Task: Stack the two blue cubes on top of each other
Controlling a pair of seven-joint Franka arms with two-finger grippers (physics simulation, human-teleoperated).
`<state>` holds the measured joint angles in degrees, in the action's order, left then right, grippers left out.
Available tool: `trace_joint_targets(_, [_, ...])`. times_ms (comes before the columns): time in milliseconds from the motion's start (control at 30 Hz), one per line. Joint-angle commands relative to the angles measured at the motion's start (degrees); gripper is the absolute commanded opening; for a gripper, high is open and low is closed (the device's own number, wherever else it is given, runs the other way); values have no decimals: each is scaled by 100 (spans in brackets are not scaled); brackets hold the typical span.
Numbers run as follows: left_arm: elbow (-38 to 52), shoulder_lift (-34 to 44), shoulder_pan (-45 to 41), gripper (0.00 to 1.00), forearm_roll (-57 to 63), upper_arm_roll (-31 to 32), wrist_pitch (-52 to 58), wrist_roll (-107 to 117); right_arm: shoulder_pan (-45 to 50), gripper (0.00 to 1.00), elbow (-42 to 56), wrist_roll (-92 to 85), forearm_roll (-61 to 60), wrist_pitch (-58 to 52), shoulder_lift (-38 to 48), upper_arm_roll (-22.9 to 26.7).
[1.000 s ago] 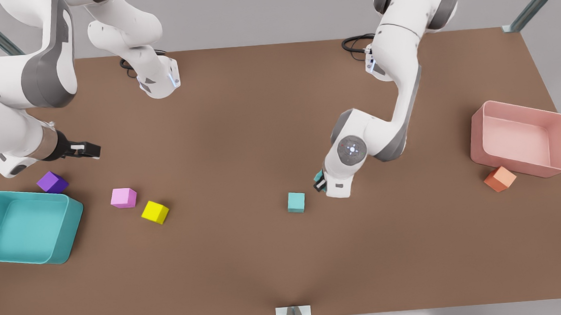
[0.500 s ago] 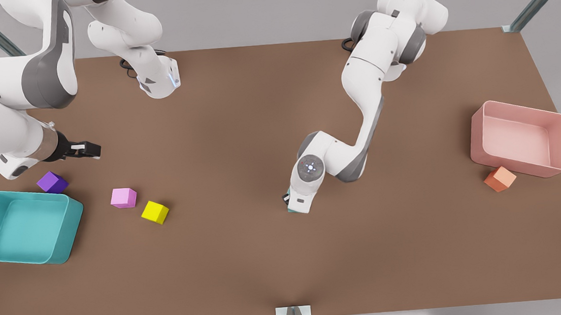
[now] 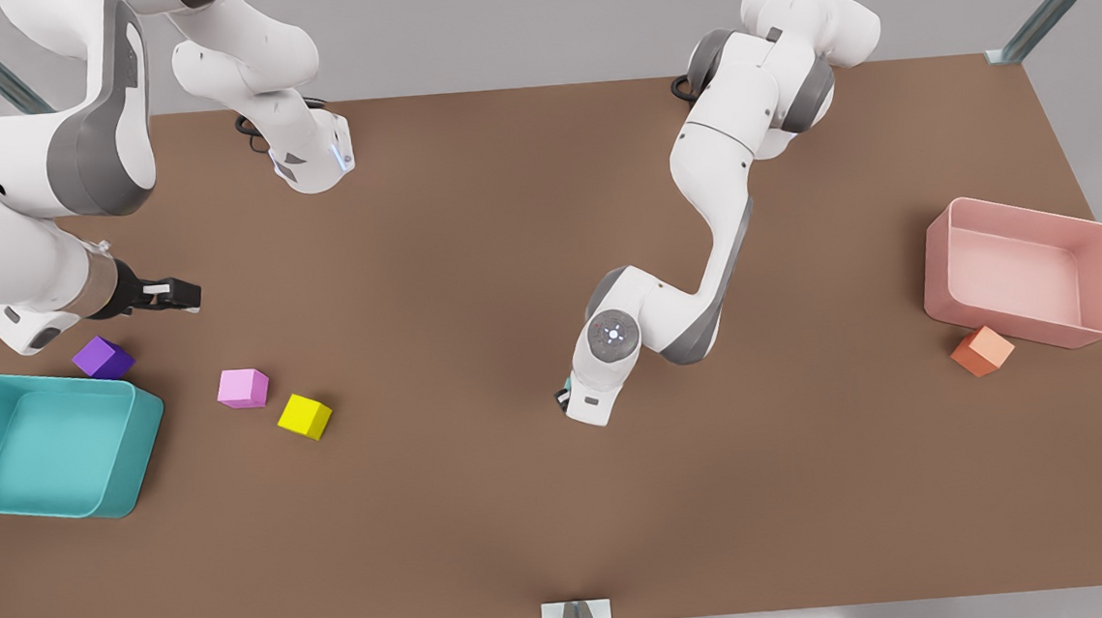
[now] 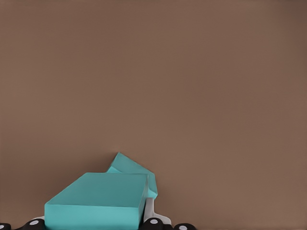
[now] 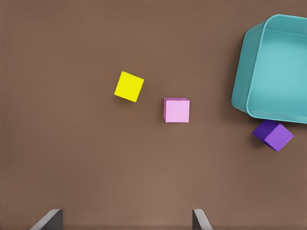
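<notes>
At the table's [image 3: 489, 527] middle, I have the left gripper [image 3: 569, 400] pinching one blue cube [image 4: 98, 201] over the other [image 4: 134, 170], slightly askew; I should square the edges before releasing. Far left, the right gripper [image 3: 183, 296] waits, fingers [image 5: 48, 219] spread.

Brown table [image 3: 489, 527] bears cubes [image 3: 243, 388] and two bins [image 3: 1024, 271].

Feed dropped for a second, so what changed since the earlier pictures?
The left pincer carried its teal cube toward the front view's left, onto the second teal cube, and settled there, still gripping. The right pincer, waiting near the purple cube, stayed put.
</notes>
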<state>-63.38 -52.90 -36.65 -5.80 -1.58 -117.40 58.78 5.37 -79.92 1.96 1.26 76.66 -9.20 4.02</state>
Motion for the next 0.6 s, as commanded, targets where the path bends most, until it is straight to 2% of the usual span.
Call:
trace_joint_targets(0, [-25,7,0,60,-36,0,-63,-183,-1,100,3,-64,-3,-2,6,2])
trace_joint_targets(367, [-25,-89,9,61,-36,9,-54,-174,34,100,117,-64,-3,-63,-108,2])
trace_joint_targets(400, [-25,-89,9,65,-36,9,-54,-174,34,100,117,-64,-3,-63,-108,2])
trace_joint_targets(433, [-25,-89,9,92,-36,9,-54,-183,34,100,117,-64,-3,-63,-108,2])
trace_joint_targets(467, [-25,-89,9,100,-36,9,-54,-174,34,100,126,-64,-3,-63,-108,2])
trace_joint_targets(567, [-16,-45,18,100,-44,9,-37,-174,34,100,152,-64,-3,-63,-117,2])
